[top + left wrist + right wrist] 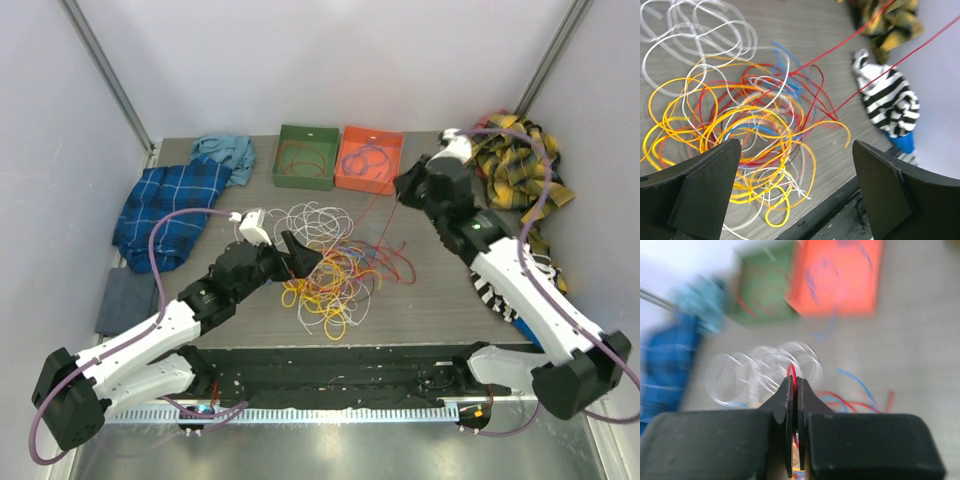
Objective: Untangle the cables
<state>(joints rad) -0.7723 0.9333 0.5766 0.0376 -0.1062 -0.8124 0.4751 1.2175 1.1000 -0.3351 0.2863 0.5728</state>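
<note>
Cables [325, 270] lie in a tangled heap on the bench [440, 300]. Right fingers [784, 405] pinch one red cable [791, 371], stretched up from the heap. Left fingers [705, 190] are spread wide above it. Next, I think, the red one needs a slow pull to come free.

From above and behind the arm bases, the top view takes in the whole worktop [440, 290]. The left wrist view sits close over the cables [750, 125], looking past the left claw [796, 145] rightward. The right wrist view looks past the right claw [796, 385] toward the far green bin [765, 285] and orange bin [835, 275]. All share the cables.
</note>
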